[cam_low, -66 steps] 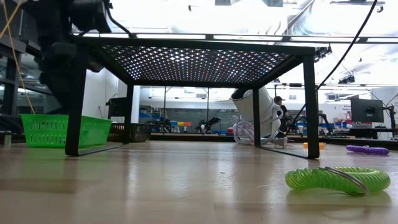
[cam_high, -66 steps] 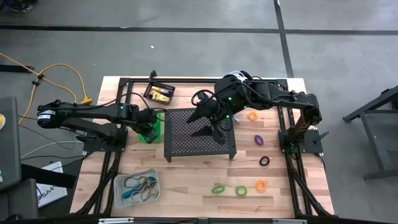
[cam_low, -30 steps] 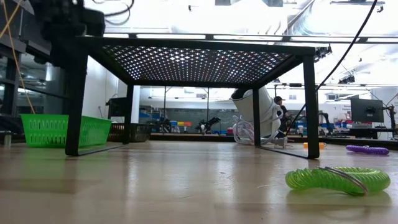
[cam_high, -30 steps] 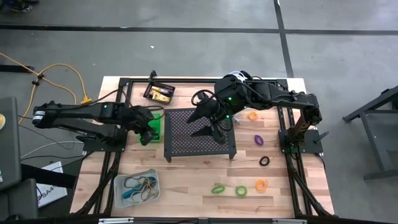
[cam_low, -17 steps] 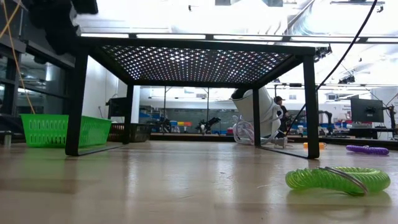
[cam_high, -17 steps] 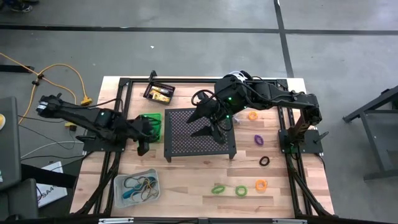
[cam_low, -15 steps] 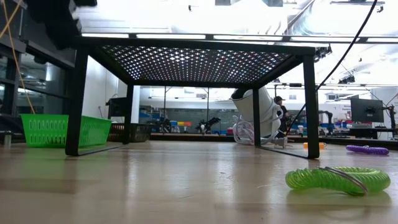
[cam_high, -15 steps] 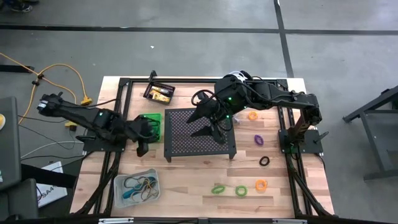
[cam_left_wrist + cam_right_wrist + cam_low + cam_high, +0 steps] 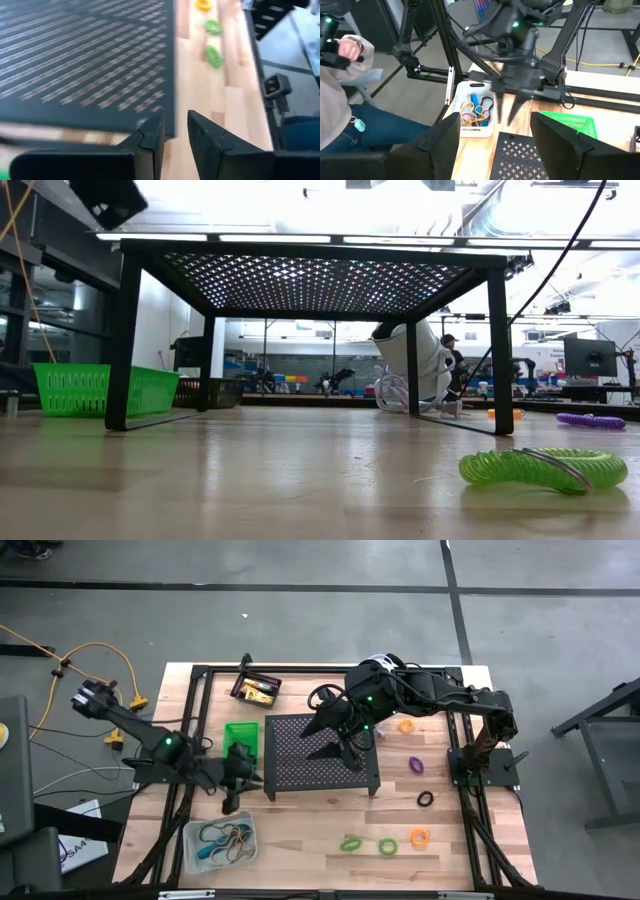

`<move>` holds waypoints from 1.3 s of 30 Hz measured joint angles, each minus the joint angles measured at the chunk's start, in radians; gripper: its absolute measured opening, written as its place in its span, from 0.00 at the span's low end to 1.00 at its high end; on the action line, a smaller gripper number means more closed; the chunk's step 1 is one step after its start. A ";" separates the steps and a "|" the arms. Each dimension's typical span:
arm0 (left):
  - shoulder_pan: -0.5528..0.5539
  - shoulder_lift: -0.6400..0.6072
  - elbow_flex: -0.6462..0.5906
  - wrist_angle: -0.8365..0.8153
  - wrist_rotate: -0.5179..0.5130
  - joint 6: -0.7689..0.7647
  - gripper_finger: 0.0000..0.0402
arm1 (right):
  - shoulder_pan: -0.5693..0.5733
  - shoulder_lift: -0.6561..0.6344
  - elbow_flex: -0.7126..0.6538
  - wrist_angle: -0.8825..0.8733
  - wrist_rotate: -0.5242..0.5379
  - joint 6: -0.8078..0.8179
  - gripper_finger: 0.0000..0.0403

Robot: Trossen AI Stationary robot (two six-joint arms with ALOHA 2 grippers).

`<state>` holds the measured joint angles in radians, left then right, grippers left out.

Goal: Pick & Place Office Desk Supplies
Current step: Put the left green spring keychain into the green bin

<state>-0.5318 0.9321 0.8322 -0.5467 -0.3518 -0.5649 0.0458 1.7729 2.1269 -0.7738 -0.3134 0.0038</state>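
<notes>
My left gripper [image 9: 232, 798] hangs above the bare wood by the black perforated stand's [image 9: 318, 752] near left corner. Its fingers [image 9: 175, 131] stand a narrow gap apart with nothing between them. The green bin [image 9: 240, 735] rests on the table beyond it, and the clear bin [image 9: 220, 840] with rubber bands sits nearer the front edge. My right gripper [image 9: 335, 745] waits above the stand, part open [image 9: 502, 145] and empty. Green [image 9: 350, 843], orange [image 9: 419, 837], black [image 9: 425, 799] and purple [image 9: 416, 764] loops lie on the table's right half.
A black bin [image 9: 257, 690] holding yellow tubes sits at the far left. A white-and-silver device [image 9: 420, 365] stands behind the stand. A green coiled loop [image 9: 545, 468] lies close to the low camera. A seated person [image 9: 340, 100] shows beyond the table's front edge.
My left gripper has swung from above the green bin toward the table's near edge, rising a little and rolling as it went. It now hangs beside the stand's near left corner. Its finger gap has widened a little. The green bin stays where it was.
</notes>
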 joint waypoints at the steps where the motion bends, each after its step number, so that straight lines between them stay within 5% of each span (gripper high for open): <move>1: -0.012 0.017 0.000 0.027 -0.003 0.018 0.20 | 0.000 0.000 0.000 0.000 0.000 0.000 0.57; 12: -0.143 0.148 0.000 0.272 -0.130 0.282 0.20 | 0.000 0.000 0.000 0.000 0.000 0.000 0.57; 39: -0.152 0.146 0.000 0.320 -0.144 0.279 0.20 | 0.000 0.000 0.000 0.021 0.000 -0.004 0.57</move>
<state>-0.6842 1.0779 0.8318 -0.2272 -0.4953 -0.2859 0.0457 1.7729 2.1269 -0.7528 -0.3134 -0.0006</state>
